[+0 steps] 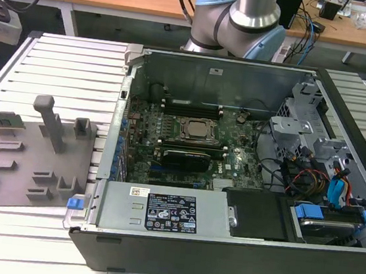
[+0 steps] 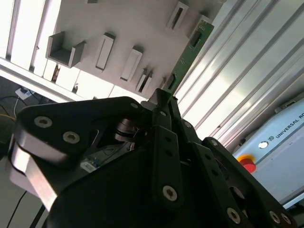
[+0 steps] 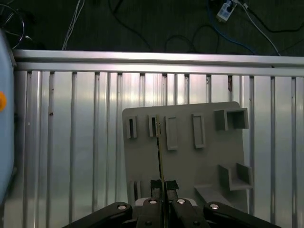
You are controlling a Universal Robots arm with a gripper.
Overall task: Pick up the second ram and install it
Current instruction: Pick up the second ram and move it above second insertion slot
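My gripper (image 3: 161, 184) is shut on the second ram (image 3: 159, 152), a thin green board seen edge-on in the first wrist view. In the second wrist view the ram (image 2: 191, 50) sticks out from the gripper (image 2: 166, 95) as a long green strip with dark chips. It hangs over the grey plastic tray (image 3: 209, 161), beside the tray's narrow slots (image 3: 132, 127). In the exterior view the tray (image 1: 28, 159) lies on the slatted table at the exterior view's left, next to the open computer case (image 1: 232, 169). Black memory slots (image 1: 193, 104) flank the processor socket (image 1: 197, 129) on the motherboard.
The aluminium slatted table (image 3: 71, 142) surrounds the tray. Raised posts (image 1: 47, 121) and box pockets (image 3: 236, 118) stand on the tray. Inside the case are cables (image 1: 311, 175), drive bays (image 1: 332, 220) and a power supply (image 1: 161, 210). The arm's base (image 1: 239, 18) stands behind the case.
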